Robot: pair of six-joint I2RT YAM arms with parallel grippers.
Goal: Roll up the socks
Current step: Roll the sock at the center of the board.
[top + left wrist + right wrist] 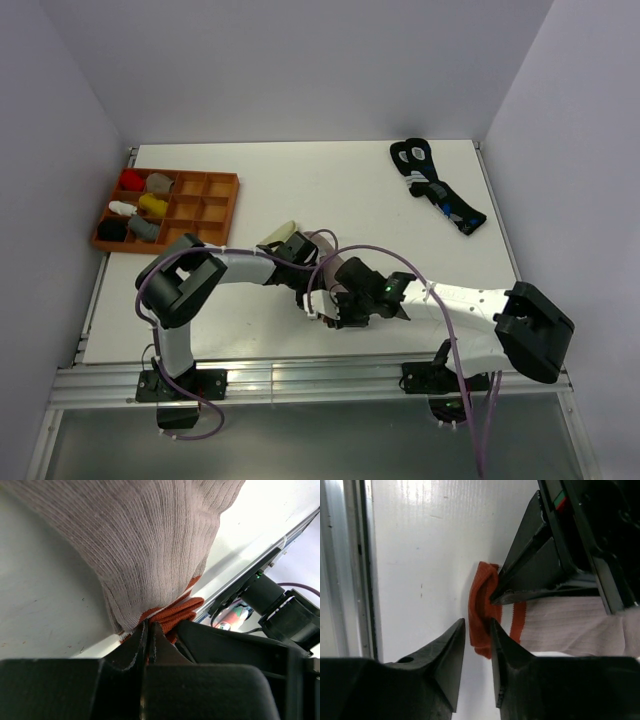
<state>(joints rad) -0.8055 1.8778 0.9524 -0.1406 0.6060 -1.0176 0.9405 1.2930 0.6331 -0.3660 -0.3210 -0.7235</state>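
Top: pale cream-yellow fabric sock (279,233) lies mid white surface (300,180), beside left arm (240,268). L wrist: left gripper (148,630) clamped on red cuff (175,612) of taupe ribbed fabric sock (150,545), on surface. R wrist: right gripper (476,627) jaws part-way apart at cuff edge; can't tell if gripping.
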